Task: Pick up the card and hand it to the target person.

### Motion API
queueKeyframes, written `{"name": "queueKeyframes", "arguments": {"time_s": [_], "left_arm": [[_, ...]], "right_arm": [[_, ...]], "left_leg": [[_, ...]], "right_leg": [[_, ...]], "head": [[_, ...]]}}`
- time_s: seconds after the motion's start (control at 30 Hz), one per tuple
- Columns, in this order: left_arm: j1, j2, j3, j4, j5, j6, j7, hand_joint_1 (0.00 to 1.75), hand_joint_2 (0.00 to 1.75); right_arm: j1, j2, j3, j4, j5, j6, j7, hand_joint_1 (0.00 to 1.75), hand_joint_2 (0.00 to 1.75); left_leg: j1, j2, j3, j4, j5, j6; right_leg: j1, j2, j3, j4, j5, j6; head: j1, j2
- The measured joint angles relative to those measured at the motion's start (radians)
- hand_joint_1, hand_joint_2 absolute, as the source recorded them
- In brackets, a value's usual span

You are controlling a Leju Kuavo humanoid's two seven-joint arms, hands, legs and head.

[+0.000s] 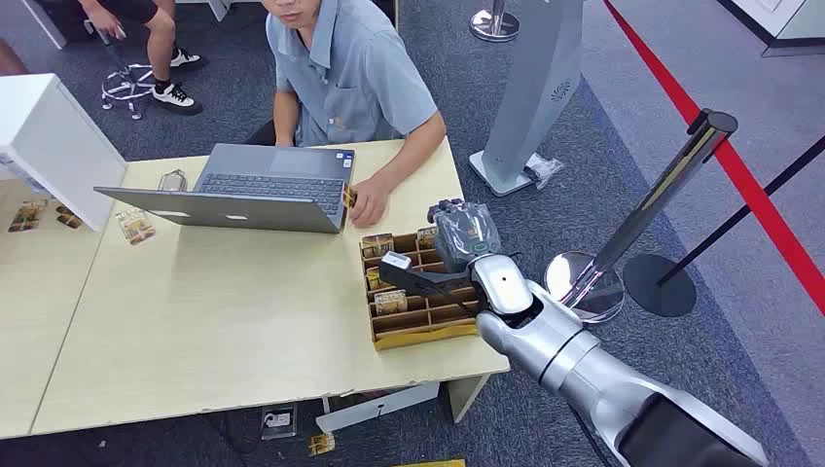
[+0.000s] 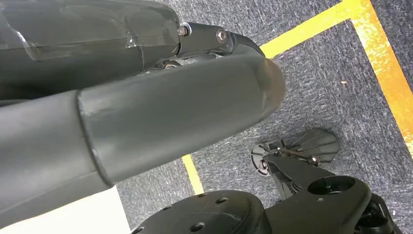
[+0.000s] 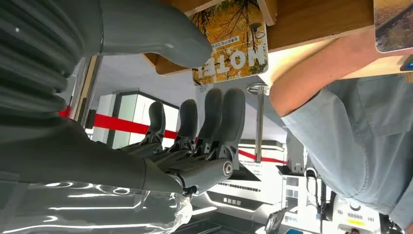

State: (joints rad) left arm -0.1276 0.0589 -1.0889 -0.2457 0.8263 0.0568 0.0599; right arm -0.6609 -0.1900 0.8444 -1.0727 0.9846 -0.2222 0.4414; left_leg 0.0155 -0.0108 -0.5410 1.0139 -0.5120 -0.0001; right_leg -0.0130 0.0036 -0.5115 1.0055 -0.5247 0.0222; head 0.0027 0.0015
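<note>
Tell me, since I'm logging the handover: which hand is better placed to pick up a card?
The right hand. It hangs over the card tray on the desk, fingers apart beside a card. The left hand hangs low, over the carpet beside the robot's body.
</note>
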Motion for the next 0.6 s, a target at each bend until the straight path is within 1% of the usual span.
{"name": "queueKeyframes", "arguments": {"time_s": [0.6], "left_arm": [[0.0,0.0,0.0,0.0,-0.001,0.0,0.0,0.0,0.0]], "right_arm": [[-0.002,0.0,0.001,0.01,0.001,0.0,0.0,1.06,1.75]], "left_leg": [[0.0,0.0,0.0,0.0,0.0,0.0]], "right_leg": [[0.0,0.0,0.0,0.0,0.0,0.0]], "head": [[0.0,0.0]]}}
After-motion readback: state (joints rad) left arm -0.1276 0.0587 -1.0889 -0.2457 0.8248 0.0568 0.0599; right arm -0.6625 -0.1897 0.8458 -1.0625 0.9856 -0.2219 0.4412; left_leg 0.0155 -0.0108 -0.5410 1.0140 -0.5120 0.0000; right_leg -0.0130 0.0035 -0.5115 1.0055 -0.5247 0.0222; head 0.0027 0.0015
